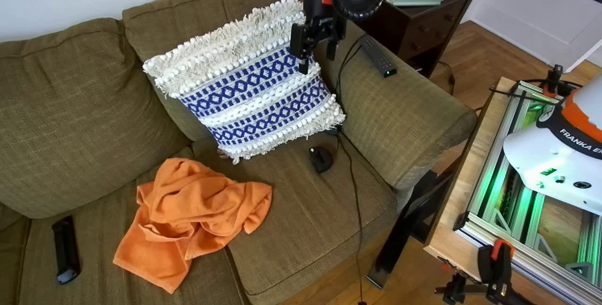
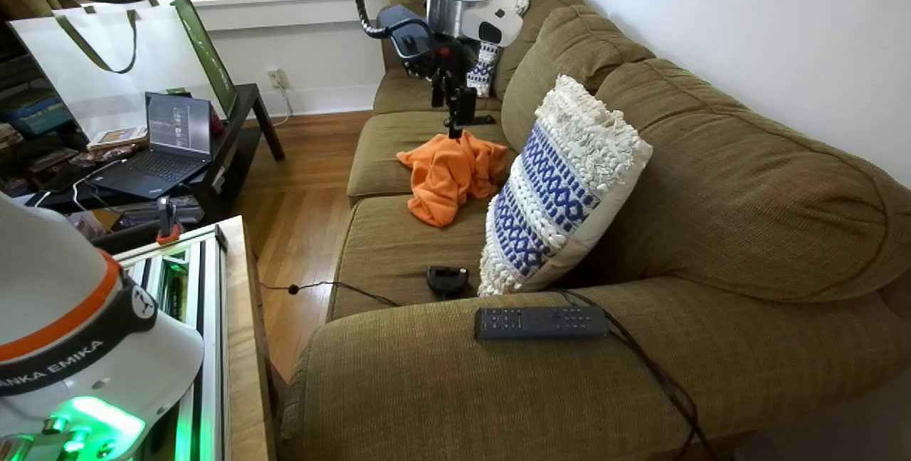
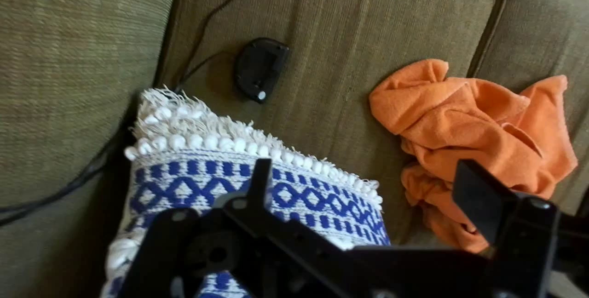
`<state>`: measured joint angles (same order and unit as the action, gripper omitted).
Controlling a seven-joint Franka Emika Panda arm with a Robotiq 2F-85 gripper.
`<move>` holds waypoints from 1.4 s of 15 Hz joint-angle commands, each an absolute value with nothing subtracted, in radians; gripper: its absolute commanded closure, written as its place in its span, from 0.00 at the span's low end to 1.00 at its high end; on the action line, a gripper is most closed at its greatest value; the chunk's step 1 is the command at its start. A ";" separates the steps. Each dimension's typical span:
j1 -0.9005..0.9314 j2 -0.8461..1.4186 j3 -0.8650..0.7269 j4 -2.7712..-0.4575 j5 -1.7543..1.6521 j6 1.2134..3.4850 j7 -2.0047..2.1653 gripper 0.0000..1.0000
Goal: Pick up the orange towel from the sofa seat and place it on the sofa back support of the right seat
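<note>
The crumpled orange towel [image 1: 197, 201] lies on the sofa seat [image 1: 301, 229], across the seam between two seat cushions. It also shows in an exterior view [image 2: 452, 173] and at the right of the wrist view [image 3: 474, 128]. The right seat's brown back support [image 1: 183, 25] stands behind a patterned pillow; it also shows in an exterior view [image 2: 747, 183]. My gripper [image 1: 316, 58] hangs above the pillow, apart from the towel. In the wrist view the gripper's fingers [image 3: 363, 183] are spread wide with nothing between them. It also shows in an exterior view [image 2: 454, 112].
The blue and white fringed pillow [image 1: 254, 84] leans against the back support. A black half-round device [image 1: 320, 159] with a cable lies on the seat. A remote [image 1: 377, 55] lies on the armrest [image 1: 400, 116]. Another dark remote-like object [image 1: 66, 248] lies at the left seat.
</note>
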<state>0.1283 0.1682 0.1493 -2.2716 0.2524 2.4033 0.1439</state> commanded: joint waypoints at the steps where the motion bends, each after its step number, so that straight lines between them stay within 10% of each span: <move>1: 0.139 0.187 0.157 -2.268 0.252 2.430 0.127 0.00; 21: 0.173 0.535 0.287 -2.019 0.311 2.444 -0.054 0.00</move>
